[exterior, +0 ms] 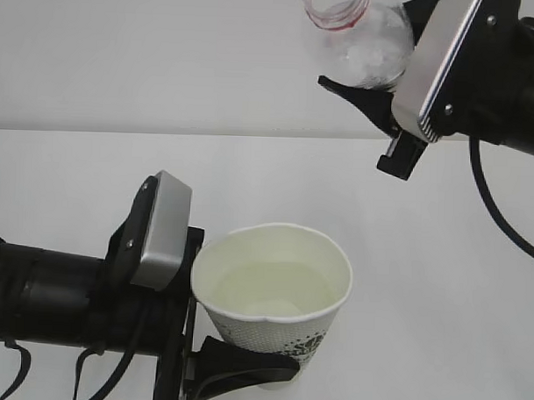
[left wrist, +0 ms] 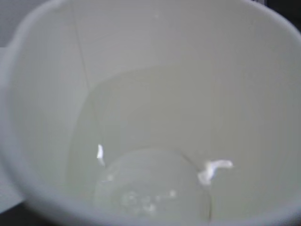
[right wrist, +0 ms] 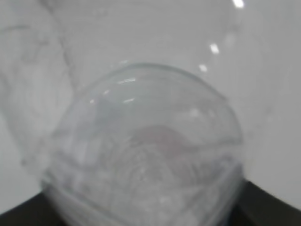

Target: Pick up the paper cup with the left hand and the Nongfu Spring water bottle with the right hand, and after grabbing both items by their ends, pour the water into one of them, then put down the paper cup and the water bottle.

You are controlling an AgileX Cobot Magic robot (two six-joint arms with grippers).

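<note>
My left hand (exterior: 211, 338) clamps the paper cup (exterior: 277, 297), water-heavy and crushable (grip low, gently). Above-right of the cup, my right hand (exterior: 377, 68) holds the Nongfu Spring water bottle (exterior: 360, 36).

The paper cup (exterior: 277, 301), white with dark print low on its side, stands upright at six o'clock, holding a pale pool of water (exterior: 264, 292); the clear, capless Nongfu Spring water bottle (exterior: 365, 37) hangs tilted at one o'clock, red-ringed mouth pointing left

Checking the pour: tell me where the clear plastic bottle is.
The clear ribbed plastic bottle is at the exterior view's top right, held in the right claw, above and right of the white paper cup.
</note>
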